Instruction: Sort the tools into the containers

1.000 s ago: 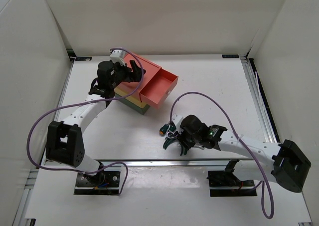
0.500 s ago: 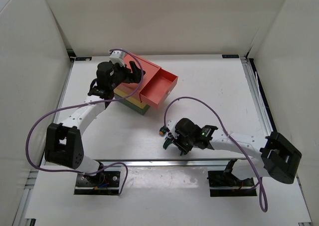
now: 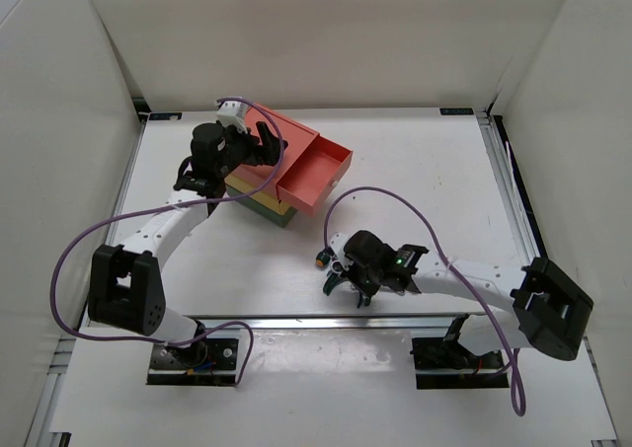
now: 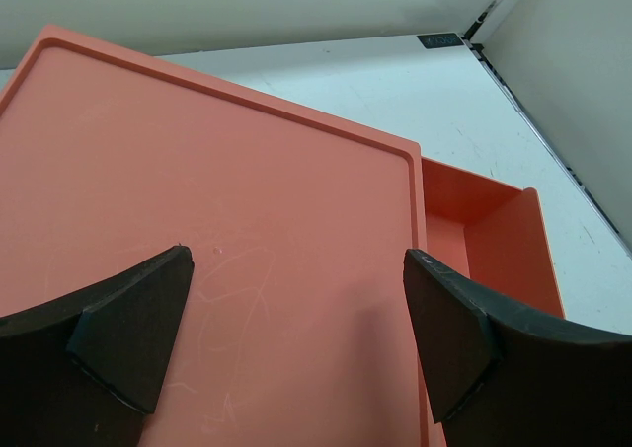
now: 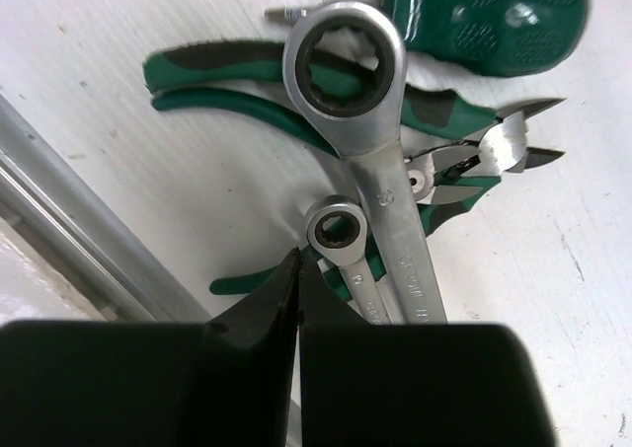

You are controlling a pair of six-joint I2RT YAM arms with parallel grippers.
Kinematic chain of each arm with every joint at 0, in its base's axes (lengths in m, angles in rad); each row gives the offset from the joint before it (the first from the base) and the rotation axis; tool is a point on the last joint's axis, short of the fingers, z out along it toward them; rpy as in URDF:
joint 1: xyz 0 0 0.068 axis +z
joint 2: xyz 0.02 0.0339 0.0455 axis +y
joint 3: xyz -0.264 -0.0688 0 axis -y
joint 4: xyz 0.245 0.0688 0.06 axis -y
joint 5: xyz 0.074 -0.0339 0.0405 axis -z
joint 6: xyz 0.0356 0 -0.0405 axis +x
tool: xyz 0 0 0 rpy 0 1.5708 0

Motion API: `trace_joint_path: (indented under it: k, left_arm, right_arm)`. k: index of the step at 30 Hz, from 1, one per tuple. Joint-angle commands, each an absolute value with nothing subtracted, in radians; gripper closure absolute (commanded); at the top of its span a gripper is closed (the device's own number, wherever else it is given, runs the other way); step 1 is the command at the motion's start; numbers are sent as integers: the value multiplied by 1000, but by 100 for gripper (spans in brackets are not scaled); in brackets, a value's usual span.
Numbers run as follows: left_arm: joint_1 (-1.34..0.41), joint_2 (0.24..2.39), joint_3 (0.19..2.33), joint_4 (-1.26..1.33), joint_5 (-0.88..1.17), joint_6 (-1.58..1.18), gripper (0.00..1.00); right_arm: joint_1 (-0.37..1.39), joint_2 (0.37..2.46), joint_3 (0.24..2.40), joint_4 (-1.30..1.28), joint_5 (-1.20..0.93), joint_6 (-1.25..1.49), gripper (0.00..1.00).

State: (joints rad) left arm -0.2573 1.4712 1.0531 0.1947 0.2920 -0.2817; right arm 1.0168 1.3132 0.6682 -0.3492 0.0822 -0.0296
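The right gripper (image 5: 297, 269) is pressing its two fingers (image 5: 259, 321) flat against each other, with no gap between them and nothing visibly caught there. The tips are sitting low among the tools, just beside a small wrench (image 5: 341, 238) and touching or nearly touching it; I cannot tell which. A larger silver ratchet wrench (image 5: 367, 121) is lying across the green-handled pliers (image 5: 222, 72), whose cutting tips are standing slightly parted. A green screwdriver (image 5: 484, 13) is lying just past the big wrench's ring.

In the top view this cluster is sitting on the white table (image 3: 425, 171), on the near side of the stack of drawer boxes (image 3: 262, 198) and to its right, well apart from it. The green screwdriver is lying at the edge of the cluster nearest the stack.

The left gripper (image 4: 296, 329) is holding its fingers (image 4: 128, 329) spread wide, with nothing between them. It is hovering over the lid of the salmon-red top box (image 4: 197, 190), directly above the stack; whether the fingertips are touching the lid cannot be told. The salmon drawer (image 4: 494, 240) is standing pulled out from the stack's right side. The yellow box and the dark green box are showing beneath the top box, at the stack's near edge.
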Motion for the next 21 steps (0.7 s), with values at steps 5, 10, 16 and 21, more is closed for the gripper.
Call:
trace_joint_path:
  k: [5, 10, 16, 21]
  left_arm:
    - [-252, 1466, 988, 43, 282, -314, 1]
    - [-252, 1473, 983, 48, 288, -316, 1]
    - [-252, 1473, 983, 52, 294, -316, 1]
    - [-253, 1473, 979, 52, 295, -318, 1]
  right_arm:
    - [1025, 1240, 730, -362, 101, -5, 100]
    - [1022, 1252, 724, -365, 123, -3, 61]
    - [1025, 1292, 695, -331, 117, -5, 53]
    - [1025, 1374, 699, -292, 117, -5, 54]
